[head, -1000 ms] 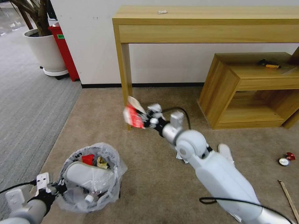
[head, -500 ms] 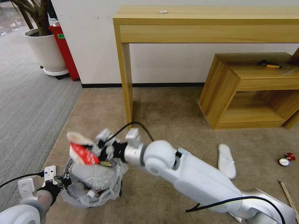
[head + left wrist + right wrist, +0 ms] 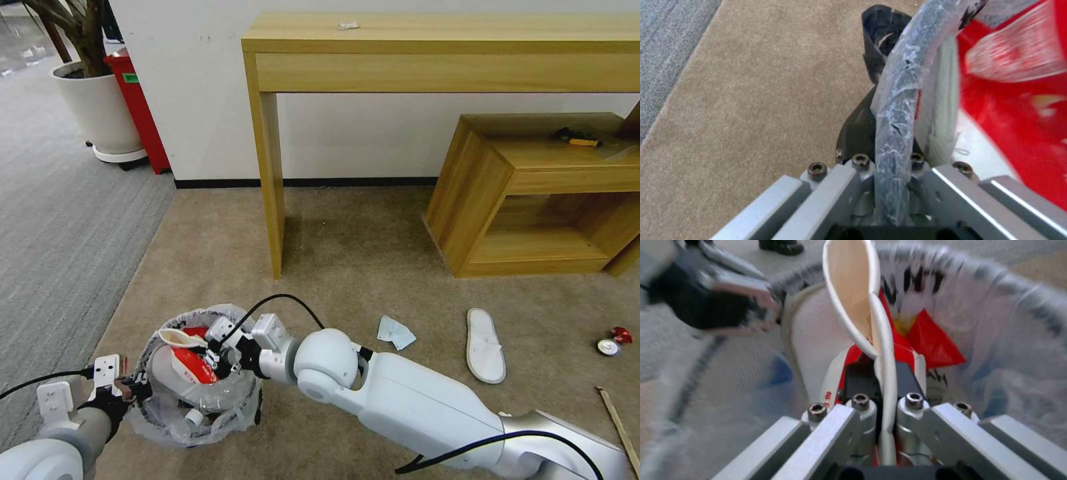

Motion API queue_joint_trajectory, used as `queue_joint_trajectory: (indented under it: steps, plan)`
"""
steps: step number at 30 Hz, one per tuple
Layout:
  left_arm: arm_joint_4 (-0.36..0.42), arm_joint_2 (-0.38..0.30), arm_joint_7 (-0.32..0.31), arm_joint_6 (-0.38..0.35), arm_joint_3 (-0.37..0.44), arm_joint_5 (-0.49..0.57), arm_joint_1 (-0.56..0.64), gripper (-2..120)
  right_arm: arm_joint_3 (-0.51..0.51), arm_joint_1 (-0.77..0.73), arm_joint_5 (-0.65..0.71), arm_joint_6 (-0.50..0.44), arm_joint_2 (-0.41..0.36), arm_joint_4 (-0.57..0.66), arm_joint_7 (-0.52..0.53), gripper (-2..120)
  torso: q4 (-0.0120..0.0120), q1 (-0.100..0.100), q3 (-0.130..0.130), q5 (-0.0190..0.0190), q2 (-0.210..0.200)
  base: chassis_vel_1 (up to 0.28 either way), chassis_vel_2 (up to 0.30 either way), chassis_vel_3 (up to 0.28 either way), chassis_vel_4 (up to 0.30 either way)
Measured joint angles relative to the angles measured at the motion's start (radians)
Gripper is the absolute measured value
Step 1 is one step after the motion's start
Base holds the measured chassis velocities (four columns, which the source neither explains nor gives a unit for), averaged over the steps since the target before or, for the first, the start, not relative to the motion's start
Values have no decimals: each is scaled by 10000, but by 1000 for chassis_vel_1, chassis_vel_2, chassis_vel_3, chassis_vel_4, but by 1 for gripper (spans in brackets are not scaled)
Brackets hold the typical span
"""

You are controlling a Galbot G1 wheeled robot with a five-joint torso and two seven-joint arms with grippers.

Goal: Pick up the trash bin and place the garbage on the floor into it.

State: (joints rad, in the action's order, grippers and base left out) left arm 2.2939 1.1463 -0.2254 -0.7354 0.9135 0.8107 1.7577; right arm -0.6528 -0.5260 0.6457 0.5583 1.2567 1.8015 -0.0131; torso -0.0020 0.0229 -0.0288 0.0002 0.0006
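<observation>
I have the trash bin [image 3: 193, 380] held low at my left, over the beige floor [image 3: 347, 240], its bagged rim pinched tight in my left tool [image 3: 889, 186]. Inside I can see a white slipper [image 3: 163, 373], a red wrapper and a clear bottle's cap [image 3: 194, 418], so a good share of the litter is already in. My right tool [image 3: 882, 396] is down at the bin's mouth, clamped on the squashed rim of a red paper cup [image 3: 190, 357]; the cup sits over the opening and I judge it not yet dropped. Farther out on the floor, left to collect: a crumpled tissue [image 3: 396, 332], a second slipper [image 3: 485, 345], a crushed red can [image 3: 612, 341] and a wooden stick [image 3: 619, 427] at the right edge. The tall wooden desk [image 3: 440, 40] stands behind, by the wall.
</observation>
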Motion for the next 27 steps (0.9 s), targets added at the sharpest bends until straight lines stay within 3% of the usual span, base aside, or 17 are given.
queue_joint_trajectory:
  steps: [9, 13, 18, 21, 27]
  plan:
    - [137, 11, -6, 0, 62, 78, 90, 0, -38, -69, 396, 122, 216, -77, 771, 26, 0, 0, 0, 0, 0, 0, 0, 0, 0]
    - [78, 71, 9, 0, 115, 90, 117, 0, 228, -18, 715, 96, 203, 272, 945, 46, 0, 0, 0, 0, 0, 0, 0, 0, 0]
    - [34, 120, 42, 0, 130, 87, 147, 0, 394, -10, 1003, 97, 96, 555, 1080, 58, 0, 0, 0, 0, 0, 0, 0, 0, 0]
    - [24, 140, 65, 0, 152, 89, 123, 0, 665, -43, 1080, 12, 18, 750, 1265, 75, 0, 0, 0, 1, 0, 0, 0, 0, 0]
    - [46, 266, 134, 0, 283, 102, 168, 0, 1418, -222, 958, -272, 2, 846, 1565, 92, 1, 0, 0, 1, 0, 0, 0, 0, 0]
